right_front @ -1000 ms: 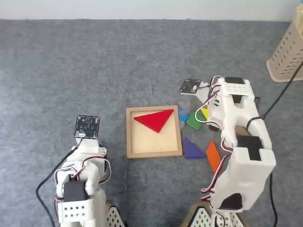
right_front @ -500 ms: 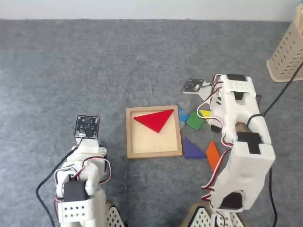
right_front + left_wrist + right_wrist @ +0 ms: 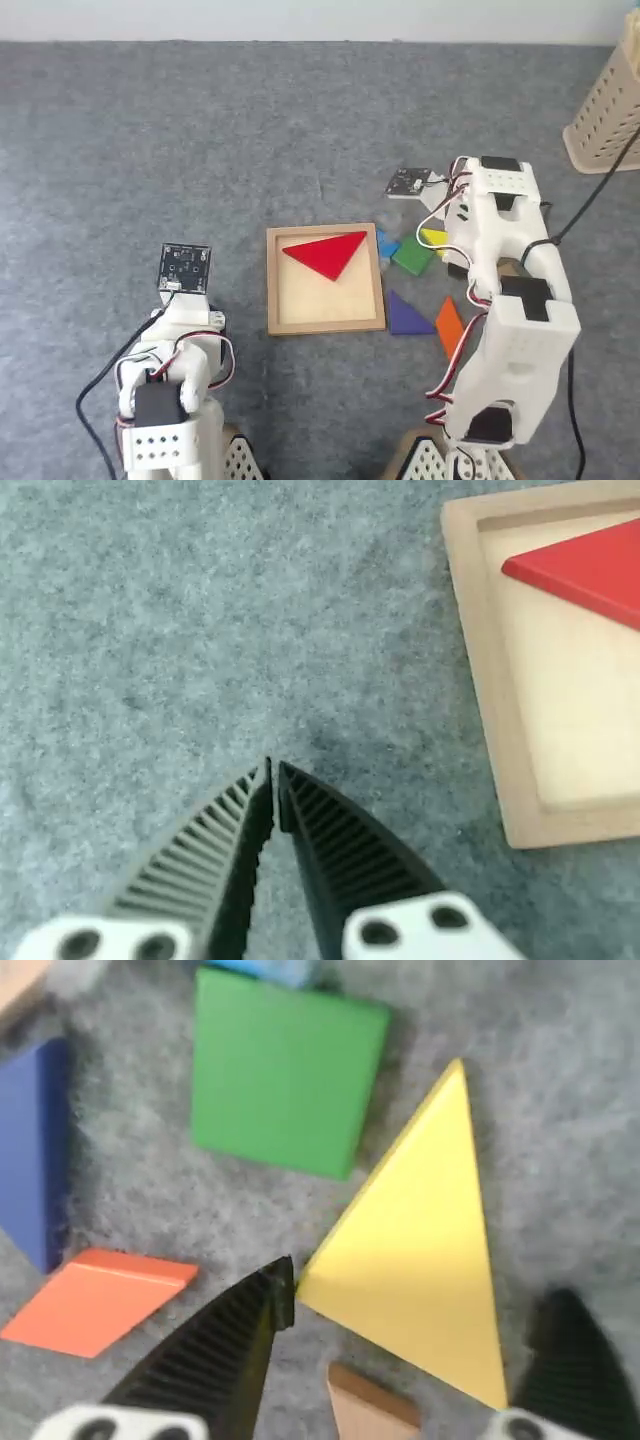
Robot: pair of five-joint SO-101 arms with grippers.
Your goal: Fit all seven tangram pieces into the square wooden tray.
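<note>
The square wooden tray (image 3: 325, 327) lies mid-table with a red triangle (image 3: 327, 253) in its far half. Right of it lie a light blue piece (image 3: 386, 243), a green square (image 3: 412, 255), a yellow triangle (image 3: 433, 238), a dark blue triangle (image 3: 405, 314) and an orange parallelogram (image 3: 449, 326). My right arm (image 3: 495, 225) hangs over these pieces. My right gripper (image 3: 420, 1310) is open, with the yellow triangle (image 3: 420, 1250) between its fingers on the mat. A brown piece (image 3: 370, 1405) lies close by. My left gripper (image 3: 272, 770) is shut over bare mat beside the tray (image 3: 490, 680).
A perforated beige container (image 3: 610, 105) stands at the far right edge. The table is covered by a grey mat (image 3: 200, 140), open on the far side and to the left. My left arm (image 3: 170, 380) sits at the near left.
My right arm shifted slightly to the right over the loose pieces, uncovering more of the yellow triangle. The left arm and the tray have not moved.
</note>
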